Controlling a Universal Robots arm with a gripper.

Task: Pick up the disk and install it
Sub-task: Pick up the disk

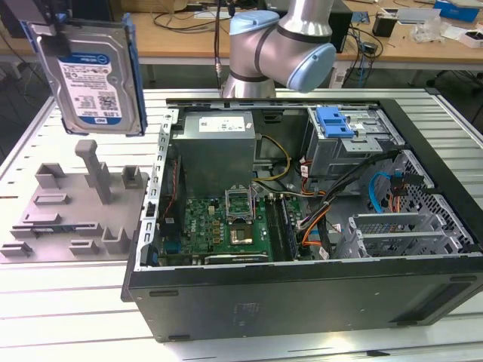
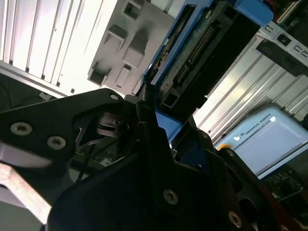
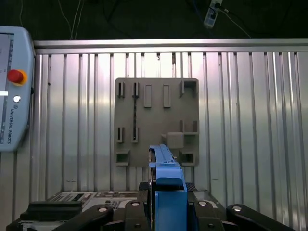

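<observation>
The disk point(image 1: 94, 75), a silver hard drive with a white-and-blue label in a blue carrier, hangs upright in the air at the exterior view's upper left, above the grey fixture plate point(image 1: 68, 211). My gripper point(image 1: 54, 26) is shut on the disk's upper end. In the second wrist view the disk point(image 2: 202, 53) shows its connector edge beyond the black fingers point(image 2: 147, 120). The first wrist view looks down the disk's blue carrier edge point(image 3: 166, 175), clamped in the gripper point(image 3: 166, 211), with the fixture plate point(image 3: 156, 120) below.
The open computer case point(image 1: 302, 286) lies on the slatted metal table, to the exterior view's right of the plate. Inside are a motherboard point(image 1: 226, 222), cables and a drive bay with a blue latch point(image 1: 336, 124). A teach pendant point(image 3: 12, 91) lies beside the plate. The arm's base point(image 1: 279, 45) stands behind the case.
</observation>
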